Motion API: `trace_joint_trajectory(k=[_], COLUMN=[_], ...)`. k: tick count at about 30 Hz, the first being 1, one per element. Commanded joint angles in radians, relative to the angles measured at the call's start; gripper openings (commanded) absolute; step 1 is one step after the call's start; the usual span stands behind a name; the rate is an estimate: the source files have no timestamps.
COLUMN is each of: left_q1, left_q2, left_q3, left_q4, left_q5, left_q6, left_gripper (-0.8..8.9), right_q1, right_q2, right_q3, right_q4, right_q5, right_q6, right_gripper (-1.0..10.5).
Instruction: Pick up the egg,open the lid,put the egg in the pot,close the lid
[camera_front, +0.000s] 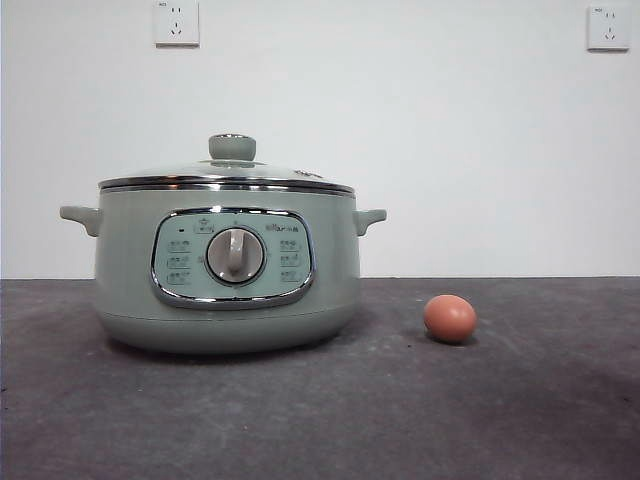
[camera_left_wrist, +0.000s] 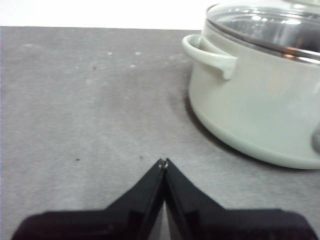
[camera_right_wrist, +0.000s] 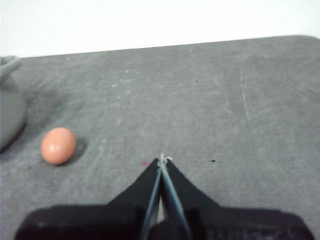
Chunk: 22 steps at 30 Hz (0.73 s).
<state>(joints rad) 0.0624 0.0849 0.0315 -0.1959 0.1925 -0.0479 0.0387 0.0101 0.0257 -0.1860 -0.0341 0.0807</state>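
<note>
The pale green pot (camera_front: 228, 268) stands on the dark grey table with its dial panel facing the front view. The glass lid (camera_front: 228, 176) with its green knob sits shut on it. The reddish-brown egg (camera_front: 450, 318) lies on the table to the right of the pot. My left gripper (camera_left_wrist: 163, 162) is shut and empty above the table, beside the pot (camera_left_wrist: 260, 105) and its side handle. My right gripper (camera_right_wrist: 162, 159) is shut and empty, with the egg (camera_right_wrist: 58, 145) off to its side and apart from it. Neither arm shows in the front view.
The grey table (camera_front: 520, 420) runs back to a white wall with two sockets (camera_front: 177, 22) high up. An edge of the pot (camera_right_wrist: 9, 105) shows in the right wrist view, beyond the egg.
</note>
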Motion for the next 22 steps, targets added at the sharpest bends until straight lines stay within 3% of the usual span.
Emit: trace_joint_trajectory(k=[1,8,12,18,22], left_q1=[-0.003,-0.003,-0.003,-0.003,-0.003], left_q2=[0.000,0.001,0.009,0.058,0.123], left_q3=[-0.008,0.014,0.074,0.246,0.378], left_q4=[0.010,0.002,0.001,-0.107,-0.200], left_q5=[0.049,0.071,0.126,0.129,0.151], left_q6=[-0.075,-0.212,-0.215,-0.217,-0.190], left_gripper=[-0.06,-0.06,-0.06,-0.07,-0.07], right_q1=[0.000,0.000,0.000,0.000,0.000], right_q2=[-0.001,0.030,0.093,0.242,0.354], right_q3=[0.024,0.145,0.234,0.414,0.572], right_q4=[0.009,0.006,-0.004,-0.099,-0.219], right_q5=[-0.004,-0.004,-0.012,-0.119,-0.193], right_q6=[0.074,0.121,0.122,0.116,0.054], right_gripper=[-0.1,-0.1,-0.1,-0.1,-0.1])
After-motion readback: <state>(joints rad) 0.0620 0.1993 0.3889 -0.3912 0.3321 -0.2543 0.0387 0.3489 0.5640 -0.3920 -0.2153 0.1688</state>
